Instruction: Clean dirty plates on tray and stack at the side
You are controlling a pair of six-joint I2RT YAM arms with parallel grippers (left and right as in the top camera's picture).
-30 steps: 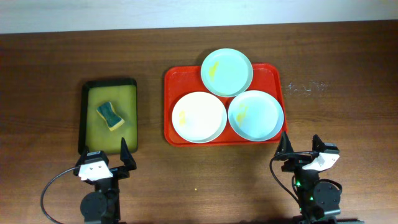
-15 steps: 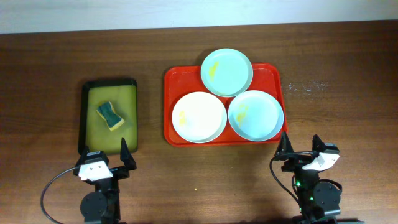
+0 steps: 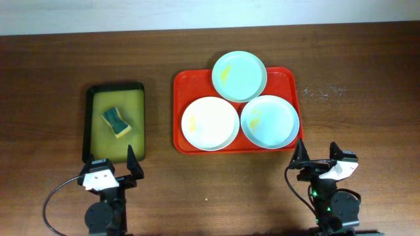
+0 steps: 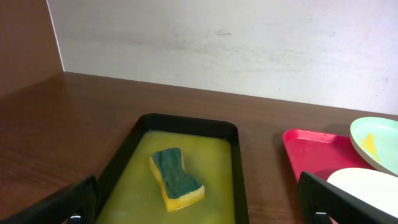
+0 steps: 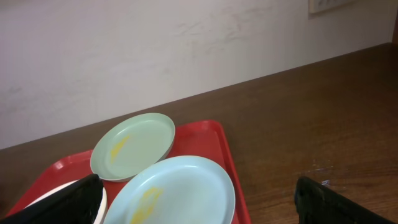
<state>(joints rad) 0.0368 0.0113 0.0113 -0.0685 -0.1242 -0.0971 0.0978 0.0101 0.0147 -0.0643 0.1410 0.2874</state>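
Left pincer and right pincer gape apart near the table front, the right just short of the tray.

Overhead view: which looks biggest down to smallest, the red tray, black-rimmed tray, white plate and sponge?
1. red tray
2. black-rimmed tray
3. white plate
4. sponge
All lie flat, so nearness to the camera barely matters.

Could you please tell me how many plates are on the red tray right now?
3. A greenish plate overhangs the far rim of the tray, a white plate sits near left, a bluish plate near right. None seems hidden.
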